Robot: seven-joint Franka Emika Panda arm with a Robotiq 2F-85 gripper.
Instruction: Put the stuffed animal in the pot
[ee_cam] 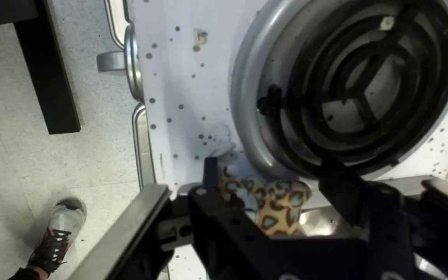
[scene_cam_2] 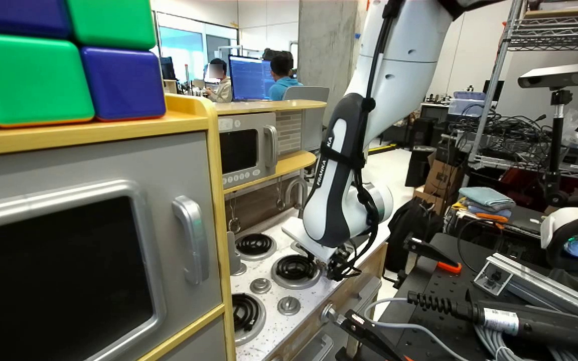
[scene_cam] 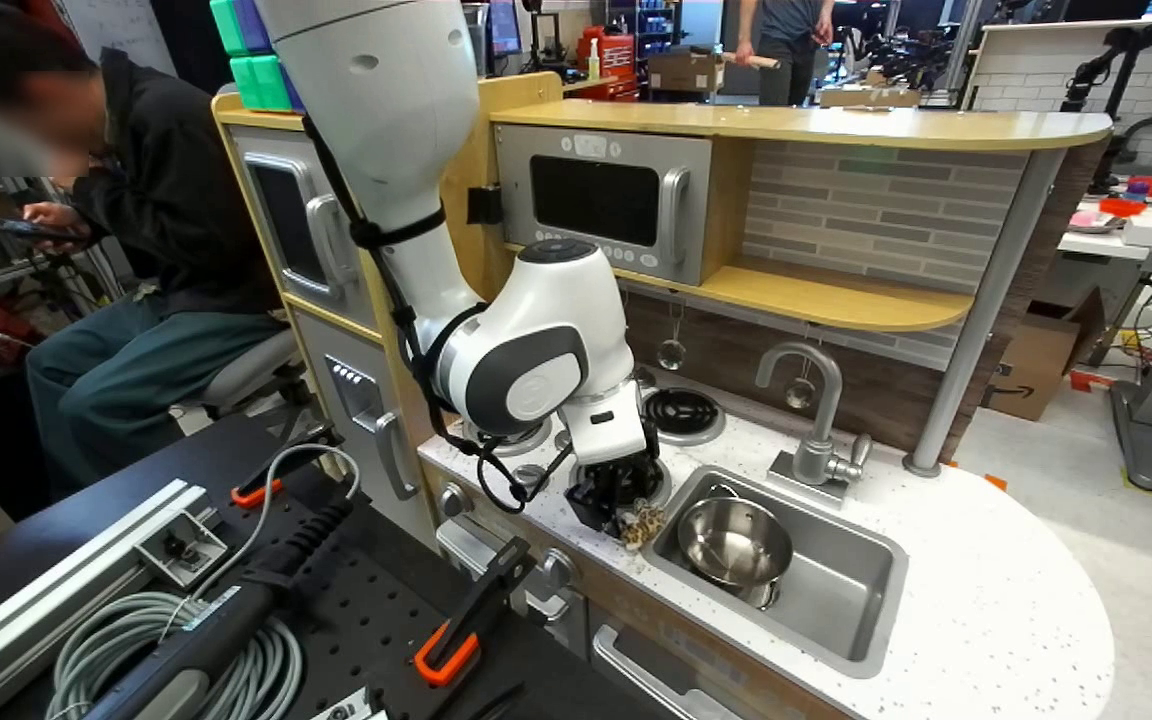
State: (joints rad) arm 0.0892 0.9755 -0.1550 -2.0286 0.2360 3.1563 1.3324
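Gripper (ee_cam: 271, 171) is wide, jaws well apart, and nothing looks pinched. The stuffed animal (ee_cam: 280, 204), leopard print, is framed right in the gap: in the wrist view it's set closer to one jaw (whether it's touched there can't be told), while a strip of background is left showing on the other side. Its long axis can't be made out, since part of it is covered by the gripper body. So just a squeeze should be needed, maybe with a small sideways nudge so it's met evenly from both sides. Soft fabric could easily get bunched or only half caught, so that'd be the bit to watch.

Going by the sink (scene_cam: 841, 600): in an exterior view the stuffed animal is seen low, around counter (scene_cam: 996, 600) level, just beside the sink's end where the burner (ee_cam: 350, 93) is. The pot (scene_cam: 734, 542) is set in the sink, over toward that same end, with only bare metal seen inside. The faucet (scene_cam: 818, 460) is mounted at the sink's back edge, probably out of the way. Once it's gripped, a short lift over the sink's rim should do.
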